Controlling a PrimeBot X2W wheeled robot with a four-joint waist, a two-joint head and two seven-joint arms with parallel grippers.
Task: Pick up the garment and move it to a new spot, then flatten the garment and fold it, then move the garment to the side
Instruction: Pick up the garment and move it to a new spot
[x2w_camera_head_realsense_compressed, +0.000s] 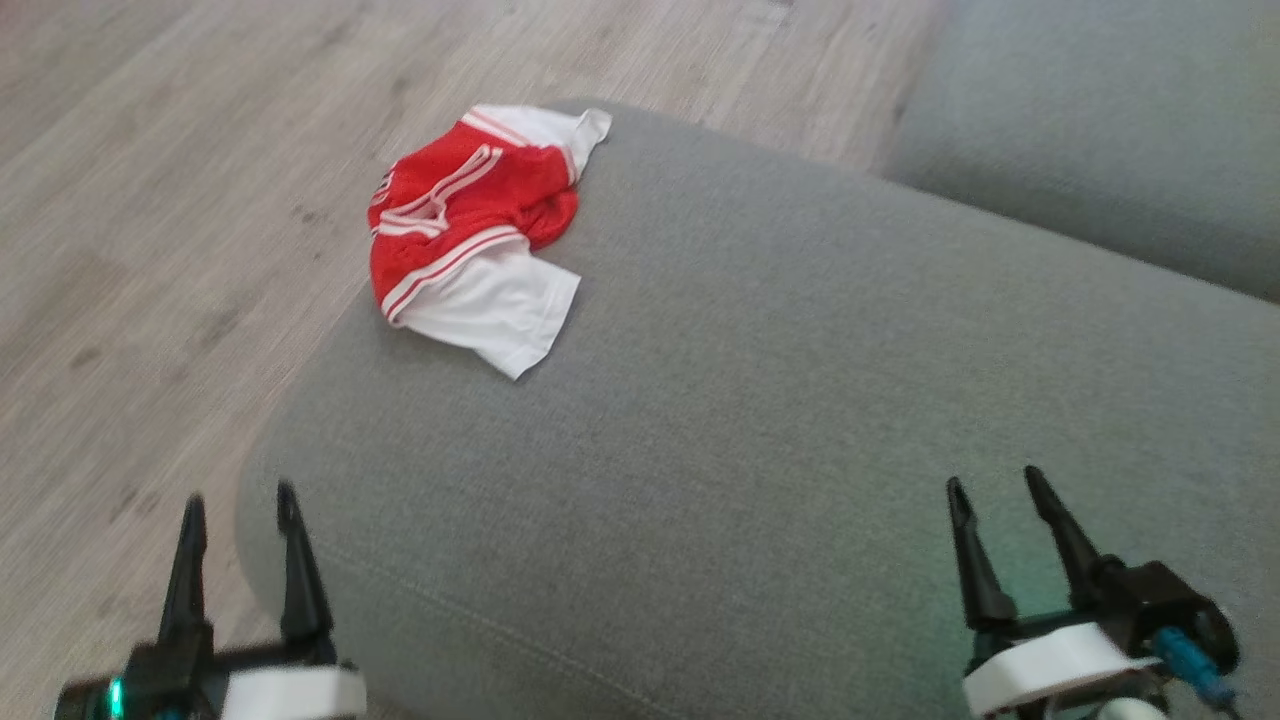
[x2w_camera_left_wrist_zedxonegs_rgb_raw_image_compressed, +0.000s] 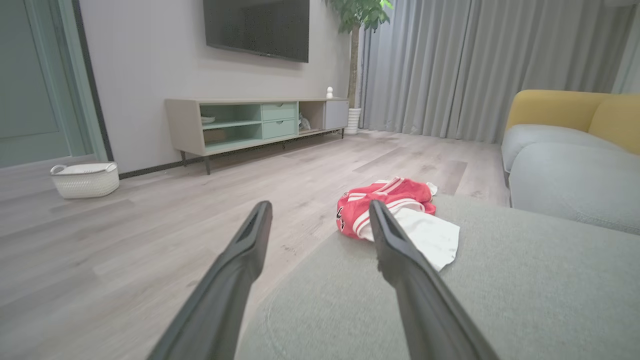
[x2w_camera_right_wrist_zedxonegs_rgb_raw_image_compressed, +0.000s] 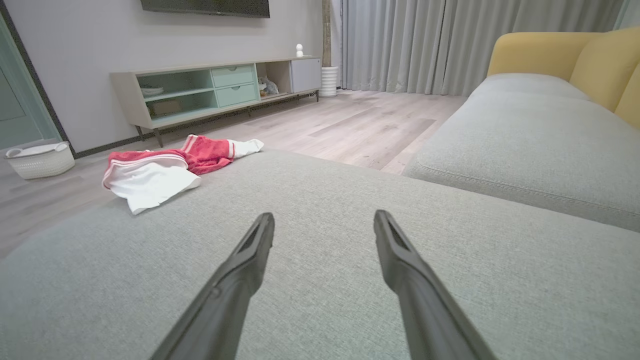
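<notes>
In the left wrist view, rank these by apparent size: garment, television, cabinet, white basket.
1. cabinet
2. garment and television: they look about alike, and the television is cut off at the top edge, so I leave them unranked
3. white basket

Left hand (x2w_camera_head_realsense_compressed: 240, 492) and right hand (x2w_camera_head_realsense_compressed: 994, 476) low at either side, both empty and wide open.

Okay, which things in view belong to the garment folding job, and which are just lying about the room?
For the job: red and white garment, grey cushion under it, left claw and right claw, both open.

Just lying about: white basket, TV cabinet, television, potted plant, curtains, yellow sofa back.
</notes>
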